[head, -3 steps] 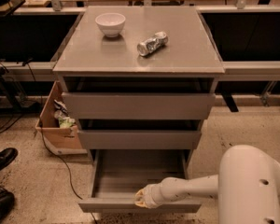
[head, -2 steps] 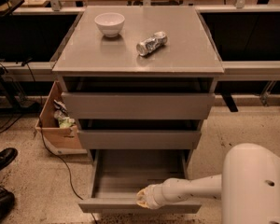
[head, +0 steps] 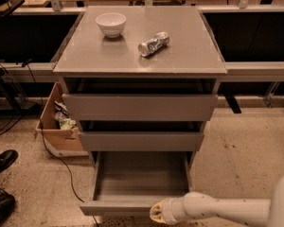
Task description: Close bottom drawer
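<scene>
The bottom drawer [head: 132, 205] of the grey cabinet stands pulled out, its long flat grey tray [head: 141, 175] bare and its plain front edge near the bottom of the view. My gripper [head: 156, 213] is at the end of the white arm [head: 217, 210], reaching in from the lower right. It sits at the drawer's front edge, right of the middle. The two drawer fronts above, the top drawer [head: 139, 107] and the middle drawer [head: 141, 141], sit further in.
A white bowl [head: 110, 23] and a crushed can [head: 153, 43] lie on the cabinet top. A cardboard box [head: 59, 126] with rubbish stands on the floor at the left, with a cable and black shoes [head: 1, 162] nearby. Benches run behind the cabinet.
The gripper has stayed at the drawer's front edge. The drawer looks about as far out as before.
</scene>
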